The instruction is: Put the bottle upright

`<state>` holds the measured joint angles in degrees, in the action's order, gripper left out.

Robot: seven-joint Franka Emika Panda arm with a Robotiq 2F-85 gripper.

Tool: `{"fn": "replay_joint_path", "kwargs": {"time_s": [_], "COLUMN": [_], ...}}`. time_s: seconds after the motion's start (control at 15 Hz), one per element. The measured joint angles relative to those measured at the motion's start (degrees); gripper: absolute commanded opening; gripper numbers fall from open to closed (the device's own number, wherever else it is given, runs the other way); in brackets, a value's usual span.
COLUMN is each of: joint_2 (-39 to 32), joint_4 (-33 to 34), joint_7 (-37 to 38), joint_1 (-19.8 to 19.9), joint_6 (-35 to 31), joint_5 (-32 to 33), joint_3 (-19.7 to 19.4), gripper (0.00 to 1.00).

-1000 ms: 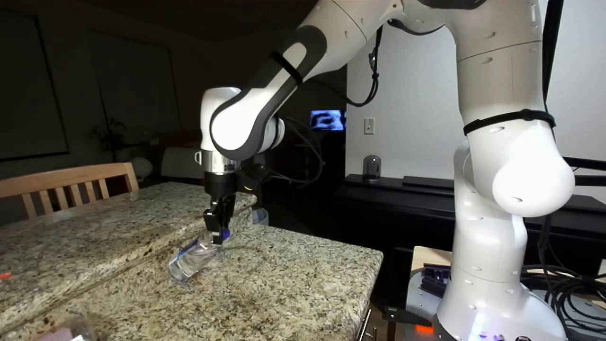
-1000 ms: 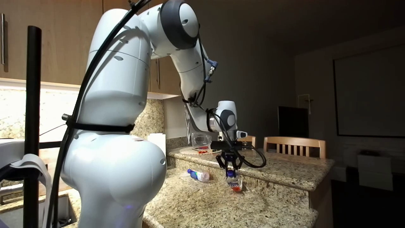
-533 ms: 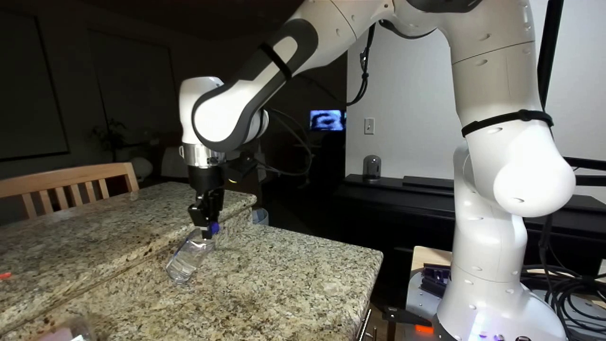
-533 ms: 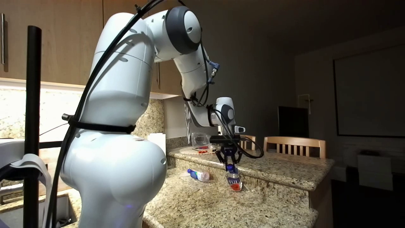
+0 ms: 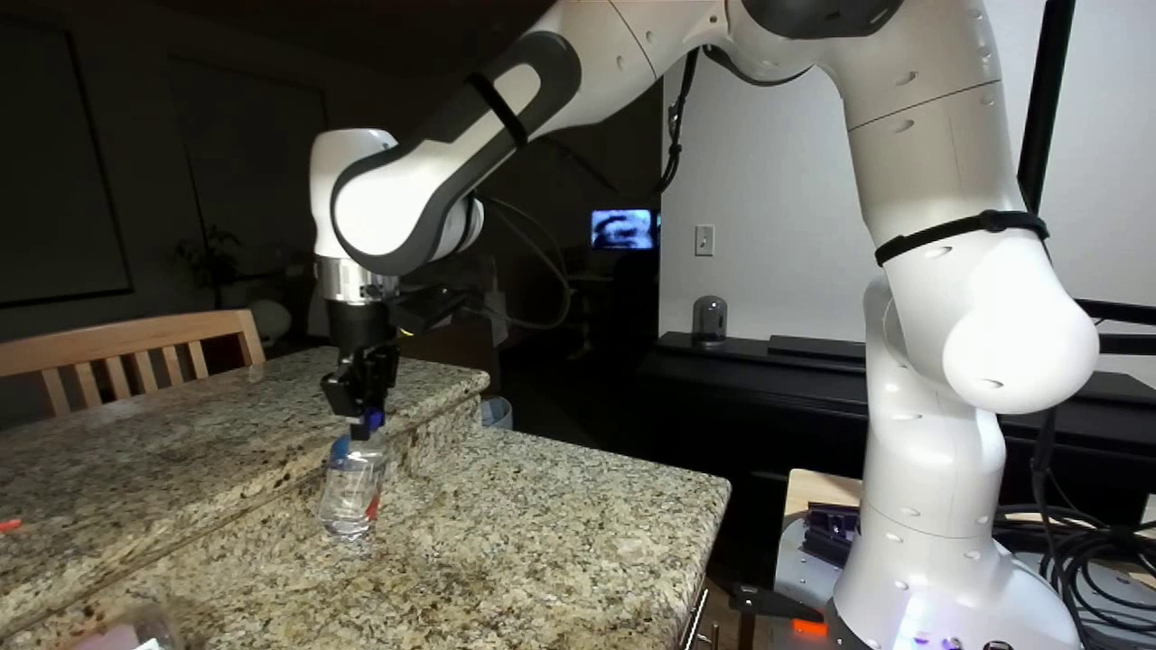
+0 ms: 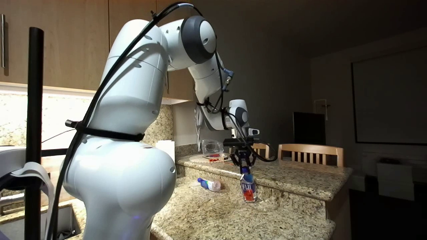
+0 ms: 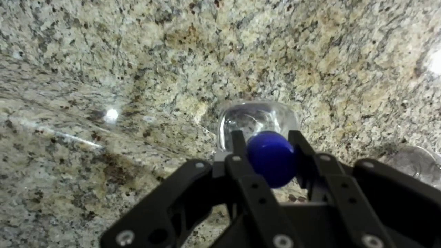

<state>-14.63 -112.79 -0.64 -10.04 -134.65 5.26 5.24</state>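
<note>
The bottle is clear plastic with a blue cap and a blue label with a red band. It stands nearly upright on the granite counter, leaning slightly, in both exterior views (image 5: 350, 496) (image 6: 248, 190). Its base appears to rest on the counter, close to the raised ledge's wall. My gripper (image 5: 364, 424) is above it and shut on its blue cap, also in an exterior view (image 6: 246, 169). In the wrist view, the gripper fingers (image 7: 266, 137) sit on both sides of the blue cap (image 7: 272, 162). The clear body shows beyond it; the label is hidden there.
A second bottle (image 6: 209, 184) with a blue cap lies on its side on the counter. A raised granite ledge (image 5: 181, 424) runs along the bottle's side. A clear container (image 6: 212, 146) and red items are on the ledge. Wooden chairs (image 6: 310, 151) stand behind it.
My gripper has risen and moved left in an exterior view, keeping hold of the cap. The bottle has swung from a strong tilt to nearly upright, its base staying in about the same place.
</note>
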Motion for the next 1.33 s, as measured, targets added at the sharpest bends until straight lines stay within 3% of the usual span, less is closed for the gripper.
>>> {"fn": "replay_joint_path", "kwargs": {"time_s": [0.73,0.8,0.93,1.27,1.33], "joint_2": [-3.43,-3.44,-3.44,-3.4,-3.4], "joint_4": [5.97,5.98,6.02,8.71,9.09], "joint_7": [2.01,2.31,3.16,5.55,5.85], "joint_1": [-0.54,-0.64,-0.73,-0.73,-0.73], "joint_6": [-0.14,-0.14,-0.18,-0.54,-0.54], "joint_5": [0.84,0.99,1.09,3.07,3.35], "joint_3": [-0.13,-0.18,-0.25,-1.21,-1.48], "gripper": [0.17,0.6,0.66,0.97,0.99]}}
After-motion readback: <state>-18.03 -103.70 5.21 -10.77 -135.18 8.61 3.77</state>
